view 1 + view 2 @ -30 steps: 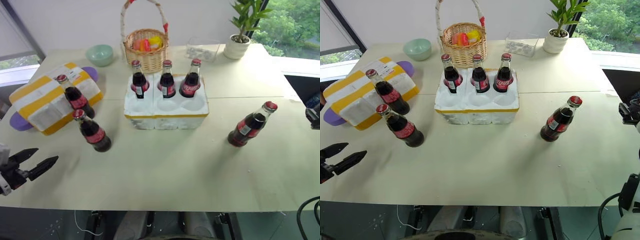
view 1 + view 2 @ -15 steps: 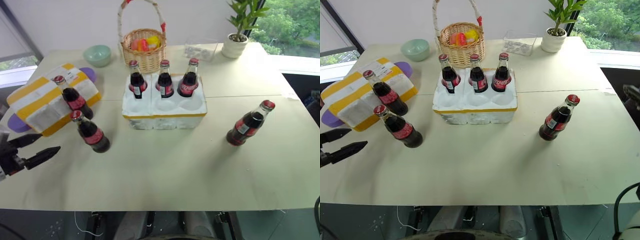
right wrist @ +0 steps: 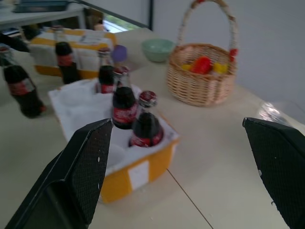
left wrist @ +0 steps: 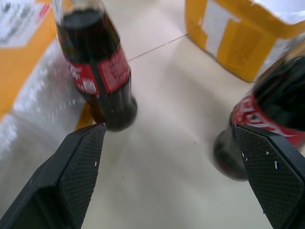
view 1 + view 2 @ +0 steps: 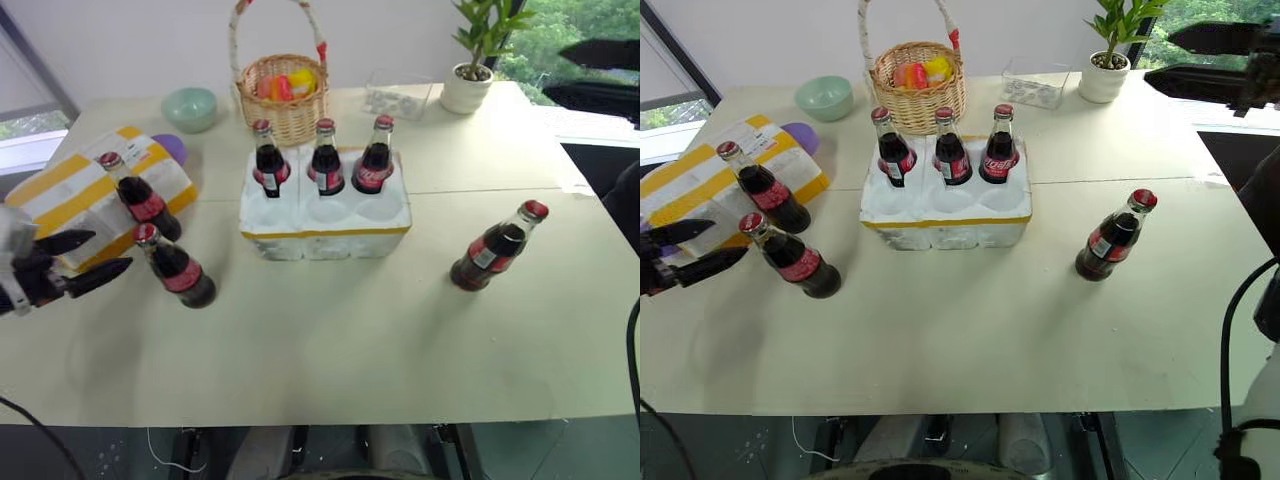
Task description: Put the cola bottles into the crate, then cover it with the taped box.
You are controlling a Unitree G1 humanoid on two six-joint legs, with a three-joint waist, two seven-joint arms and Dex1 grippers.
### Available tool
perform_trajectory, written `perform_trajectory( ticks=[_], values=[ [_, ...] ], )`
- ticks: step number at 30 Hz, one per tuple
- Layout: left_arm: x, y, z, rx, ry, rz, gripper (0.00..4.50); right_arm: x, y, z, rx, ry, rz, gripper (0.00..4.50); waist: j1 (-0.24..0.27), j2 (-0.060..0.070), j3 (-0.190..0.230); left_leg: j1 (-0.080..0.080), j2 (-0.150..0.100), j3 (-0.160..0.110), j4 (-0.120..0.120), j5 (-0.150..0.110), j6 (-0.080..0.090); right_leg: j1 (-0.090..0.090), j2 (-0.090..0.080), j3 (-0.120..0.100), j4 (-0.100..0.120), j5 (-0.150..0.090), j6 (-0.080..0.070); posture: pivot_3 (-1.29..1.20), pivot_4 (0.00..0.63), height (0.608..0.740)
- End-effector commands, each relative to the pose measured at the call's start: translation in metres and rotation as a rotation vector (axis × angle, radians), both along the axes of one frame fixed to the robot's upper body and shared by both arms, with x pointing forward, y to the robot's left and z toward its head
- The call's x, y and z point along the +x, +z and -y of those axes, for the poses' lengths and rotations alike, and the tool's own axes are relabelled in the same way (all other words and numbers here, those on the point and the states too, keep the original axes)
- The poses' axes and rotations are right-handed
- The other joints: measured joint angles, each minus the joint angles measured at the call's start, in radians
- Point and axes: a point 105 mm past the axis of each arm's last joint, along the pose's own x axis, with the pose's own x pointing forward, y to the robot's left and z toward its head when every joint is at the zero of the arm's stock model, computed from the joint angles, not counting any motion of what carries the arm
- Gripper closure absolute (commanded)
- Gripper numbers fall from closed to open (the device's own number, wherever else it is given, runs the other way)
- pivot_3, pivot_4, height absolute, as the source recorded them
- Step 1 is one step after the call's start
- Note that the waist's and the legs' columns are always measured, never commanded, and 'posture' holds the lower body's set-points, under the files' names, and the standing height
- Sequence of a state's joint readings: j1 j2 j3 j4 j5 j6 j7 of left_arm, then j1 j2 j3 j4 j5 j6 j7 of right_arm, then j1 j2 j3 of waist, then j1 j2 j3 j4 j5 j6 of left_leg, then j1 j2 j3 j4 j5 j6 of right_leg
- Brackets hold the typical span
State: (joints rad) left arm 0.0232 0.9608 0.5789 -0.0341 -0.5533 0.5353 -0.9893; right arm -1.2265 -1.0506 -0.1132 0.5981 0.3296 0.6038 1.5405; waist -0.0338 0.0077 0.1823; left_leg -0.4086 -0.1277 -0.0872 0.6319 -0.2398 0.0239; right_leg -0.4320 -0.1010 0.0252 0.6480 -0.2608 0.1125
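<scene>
The crate (image 5: 325,222) sits mid-table with three cola bottles (image 5: 326,158) upright in its back wells; its front wells are empty. Two more bottles (image 5: 140,197) (image 5: 175,268) stand at the left, the farther one against the taped box (image 5: 70,195). Another bottle (image 5: 490,248) stands alone at the right. My left gripper (image 5: 110,250) is open just left of the nearer left bottle (image 4: 267,124), apart from it. High over the far right corner of the table, my right gripper (image 5: 1158,60) hangs open and empty, facing the crate (image 3: 86,109).
Behind the crate stands a wicker basket (image 5: 282,95) with coloured items. A green bowl (image 5: 190,105), a clear container (image 5: 400,98) and a potted plant (image 5: 470,85) line the back edge. A purple object (image 5: 172,148) lies under the taped box.
My right gripper has swung up and leftward into view at the top right. The left gripper has moved forward and up, closer to the nearer left bottle. The bottles have not moved.
</scene>
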Motion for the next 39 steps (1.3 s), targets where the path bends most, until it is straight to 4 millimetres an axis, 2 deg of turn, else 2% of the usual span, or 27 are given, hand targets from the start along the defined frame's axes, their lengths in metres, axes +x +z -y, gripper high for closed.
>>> perform_trajectory(
  ticks=[1, 4, 10, 16, 33, 39],
  values=[
    [0.016, 0.008, -0.007, 0.012, 0.107, 0.085, 0.04, -0.017, 0.01, -0.023, -0.014, 0.098, 0.045, 0.0, 0.012, 0.0, 0.0, 0.0, 0.0, 0.0, 0.0, 0.0, 0.0, 0.0, 0.0, 0.0, 0.0, 0.0, 0.0, 0.0, 0.15, 0.738],
    [0.027, 0.003, -0.005, 0.007, 0.155, 0.111, 0.04, -0.021, 0.008, -0.032, -0.016, 0.117, 0.051, 0.0, 0.024, -0.001, 0.0, 0.0, 0.0, 0.0, 0.001, 0.0, 0.0, 0.0, 0.0, 0.0, 0.0, 0.0, 0.0, 0.0, 0.15, 0.738],
    [0.045, -0.001, -0.004, -0.013, 0.229, 0.147, 0.04, -0.028, 0.0, -0.037, -0.017, 0.135, 0.029, 0.0, 0.023, -0.003, 0.0, 0.0, 0.0, 0.0, 0.001, 0.0, 0.0, 0.0, 0.0, 0.0, 0.0, 0.001, 0.0, 0.0, 0.15, 0.738],
    [0.061, -0.007, 0.006, -0.026, 0.225, 0.154, 0.04, -0.038, -0.002, -0.043, -0.024, 0.174, 0.018, 0.0, 0.02, -0.003, 0.0, 0.0, 0.0, 0.001, 0.002, 0.0, 0.0, 0.0, 0.0, 0.0, 0.001, 0.002, 0.0, 0.0, 0.15, 0.738],
    [0.11, -0.015, 0.017, -0.077, 0.267, 0.181, 0.04, -0.037, -0.022, -0.044, -0.013, 0.15, -0.015, 0.0, 0.023, -0.003, 0.0, -0.001, 0.002, 0.001, 0.01, 0.001, 0.0, 0.002, 0.003, 0.0, 0.002, 0.005, 0.001, 0.0, 0.15, 0.738],
    [0.12, -0.016, 0.02, -0.084, 0.255, 0.179, 0.04, -0.036, -0.026, -0.044, -0.003, 0.137, -0.024, 0.0, 0.022, -0.003, 0.0, -0.001, 0.002, 0.001, 0.013, 0.0, 0.001, 0.003, 0.003, 0.0, 0.002, 0.006, 0.001, 0.0, 0.15, 0.738]
  ],
)
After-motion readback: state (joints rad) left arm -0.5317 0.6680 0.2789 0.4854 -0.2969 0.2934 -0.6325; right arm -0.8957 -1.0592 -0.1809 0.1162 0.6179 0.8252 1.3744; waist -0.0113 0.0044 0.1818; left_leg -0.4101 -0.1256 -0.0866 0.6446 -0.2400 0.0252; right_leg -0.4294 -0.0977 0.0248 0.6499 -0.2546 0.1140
